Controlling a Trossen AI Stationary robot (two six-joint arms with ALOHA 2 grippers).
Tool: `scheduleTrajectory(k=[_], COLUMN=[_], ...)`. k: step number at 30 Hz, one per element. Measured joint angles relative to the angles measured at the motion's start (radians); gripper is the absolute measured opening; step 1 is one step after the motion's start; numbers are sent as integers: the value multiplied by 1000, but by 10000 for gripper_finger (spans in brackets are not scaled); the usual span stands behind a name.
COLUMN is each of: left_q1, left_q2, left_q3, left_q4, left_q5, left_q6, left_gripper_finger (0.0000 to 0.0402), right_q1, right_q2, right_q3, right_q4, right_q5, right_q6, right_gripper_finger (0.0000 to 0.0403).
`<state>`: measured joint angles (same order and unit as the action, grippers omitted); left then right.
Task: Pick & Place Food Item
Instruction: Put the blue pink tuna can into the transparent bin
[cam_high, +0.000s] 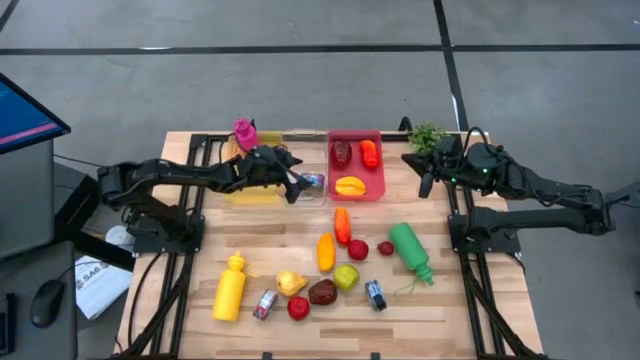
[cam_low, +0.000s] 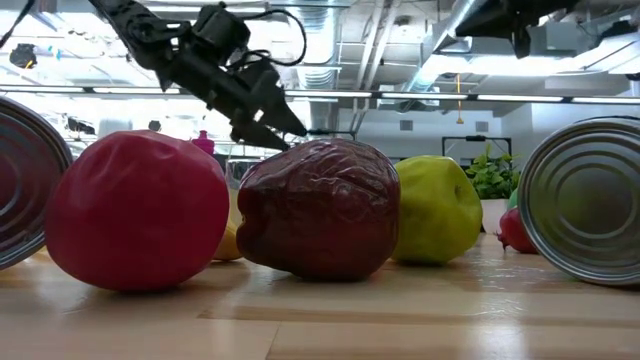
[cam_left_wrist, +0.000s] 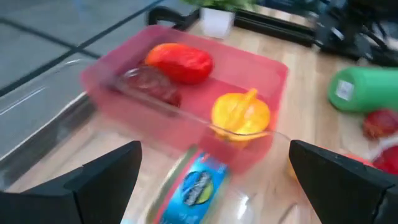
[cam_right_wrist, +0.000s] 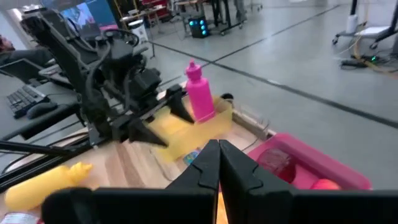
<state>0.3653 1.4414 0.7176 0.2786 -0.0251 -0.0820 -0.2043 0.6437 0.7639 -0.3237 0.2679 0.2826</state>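
1. High view: the left pincer (cam_high: 297, 180) hangs near the far edge of the bench (cam_high: 460, 300), its fingers spread wide with nothing between them.
2. Just under its tips lies a small can (cam_high: 313, 181) with a blue label, on its side inside a clear container (cam_high: 322, 192). In the left wrist view the can (cam_left_wrist: 196, 186) shows between the two spread fingers (cam_left_wrist: 106, 174), apart from both.
3. The can is short, silver at the ends, and wrapped in blue with white lettering too blurred to read.
4. Touching the clear container on the side away from the left arm is a red tray (cam_high: 379, 180) holding a dark red fruit (cam_high: 342, 153), an orange-red pepper (cam_high: 370, 153) and a yellow piece (cam_high: 350, 185).
5. On the arm's side of the pincer sits a yellow container (cam_high: 250, 192), with a pink bottle (cam_high: 245, 132) at the far edge.
6. The right pincer (cam_high: 426, 184) waits near the far right corner, fingers pressed together and empty, beside a small green plant (cam_high: 426, 133).
7. Toward the near edge lie loose pieces: a green bottle (cam_high: 410, 250), a yellow bottle (cam_high: 230, 288), a carrot (cam_high: 342, 225) and two more cans (cam_high: 375, 295).
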Motion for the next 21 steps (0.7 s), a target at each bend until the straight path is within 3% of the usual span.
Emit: scheduleTrajectory(k=[5, 10, 16, 21], left_q1=[-7, 15, 68, 90], left_q2=[73, 132, 162, 164], left_q3=[87, 177, 222, 227], left_q4=[-39, -179, -323, -333], left_q5=[14, 15, 127, 177], left_q6=[115, 206, 261, 282], left_gripper_finger=[396, 396, 396, 391], right_q1=[-33, -53, -55, -56], right_q2=[-25, -41, -51, -51], right_q3=[0, 0, 0, 0], right_q4=[-31, -78, -119, -139], right_q5=[-1, -2, -4, -4], right_q6=[-5, -5, -5, -17], right_gripper_finger=[0, 0, 0, 0])
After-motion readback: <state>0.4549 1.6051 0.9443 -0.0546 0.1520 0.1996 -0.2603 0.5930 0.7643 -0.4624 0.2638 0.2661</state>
